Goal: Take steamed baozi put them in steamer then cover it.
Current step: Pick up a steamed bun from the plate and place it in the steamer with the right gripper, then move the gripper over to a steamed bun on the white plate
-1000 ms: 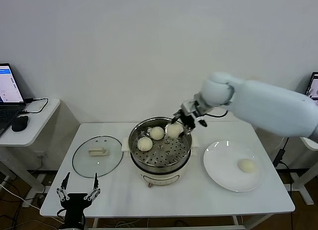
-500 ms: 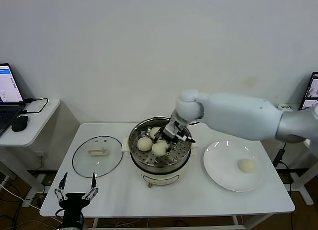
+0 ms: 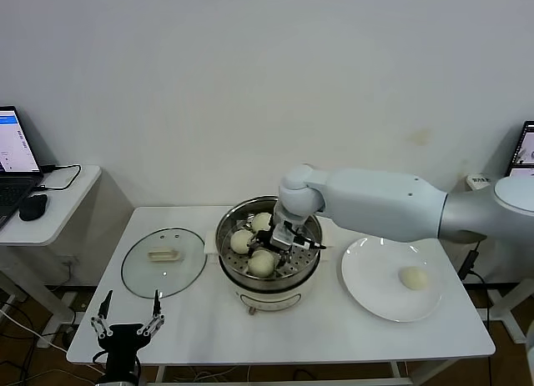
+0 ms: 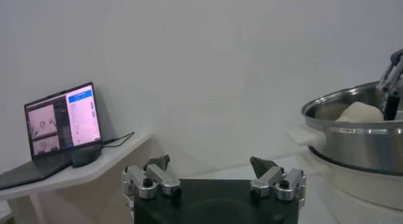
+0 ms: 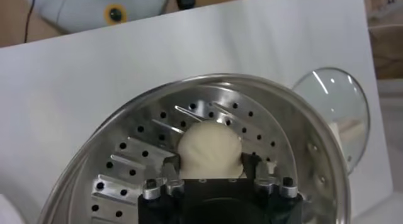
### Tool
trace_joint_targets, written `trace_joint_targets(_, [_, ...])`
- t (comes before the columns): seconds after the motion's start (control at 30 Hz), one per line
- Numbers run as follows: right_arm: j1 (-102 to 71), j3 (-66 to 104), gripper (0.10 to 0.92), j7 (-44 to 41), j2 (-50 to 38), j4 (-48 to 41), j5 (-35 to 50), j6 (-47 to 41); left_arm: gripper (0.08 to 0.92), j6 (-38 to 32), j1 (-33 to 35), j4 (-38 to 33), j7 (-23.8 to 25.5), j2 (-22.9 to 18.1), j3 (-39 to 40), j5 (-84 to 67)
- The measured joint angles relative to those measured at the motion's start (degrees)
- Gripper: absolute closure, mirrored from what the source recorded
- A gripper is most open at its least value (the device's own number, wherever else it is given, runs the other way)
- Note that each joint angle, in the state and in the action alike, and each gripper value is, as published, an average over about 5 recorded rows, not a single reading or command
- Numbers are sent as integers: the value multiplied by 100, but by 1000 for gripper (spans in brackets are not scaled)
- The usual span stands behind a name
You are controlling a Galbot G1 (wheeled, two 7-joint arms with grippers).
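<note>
The steamer (image 3: 227, 246) stands mid-table and holds three baozi: one at the left (image 3: 242, 241), one at the back (image 3: 261, 222) and one at the front (image 3: 262, 263). My right gripper (image 3: 280, 243) reaches down into the pot. In the right wrist view its gripper (image 5: 211, 162) is open, fingers on either side of the front baozi (image 5: 210, 146), which rests on the perforated tray (image 5: 132, 150). Another baozi (image 3: 414, 278) lies on the white plate (image 3: 360, 288). The cover (image 3: 163, 263) lies flat to the left of the steamer. My left gripper (image 3: 131, 299) waits open at the table's front left corner.
A side table (image 3: 58, 211) at the left carries a laptop (image 3: 12, 165) and a mouse (image 3: 33, 208). In the left wrist view, beyond the left gripper (image 4: 210, 162), the steamer's steel wall (image 4: 359, 143) rises close on one side, with the laptop (image 4: 63, 121) on the other.
My right arm swung left and down, carrying a baozi from the pot's back right rim to the front of the tray. Its fingers have opened around it. The left arm stayed put.
</note>
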Motion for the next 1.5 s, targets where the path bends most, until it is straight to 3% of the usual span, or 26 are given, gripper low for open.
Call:
trace_joint_targets(0.3, [335,115,202,-187,-441,263,214,-367,177,-1,-55,-4,0,72,11,-25])
trace_joint_targets(0.93, [179,830,203,-311,-3050,1170,662,-3269,177,19,-187,31,9,235,217,-13])
trace_joint_targets(1.2, [-856,1740,202,-526,-3809,904,150,-3420,177,25,-147,21,16,239,275,49])
trace_joint_targets(1.5, [-2260,3013,203,-717,-4007,203,-559,-3032,177,25,-45,-38,15,181,277,108])
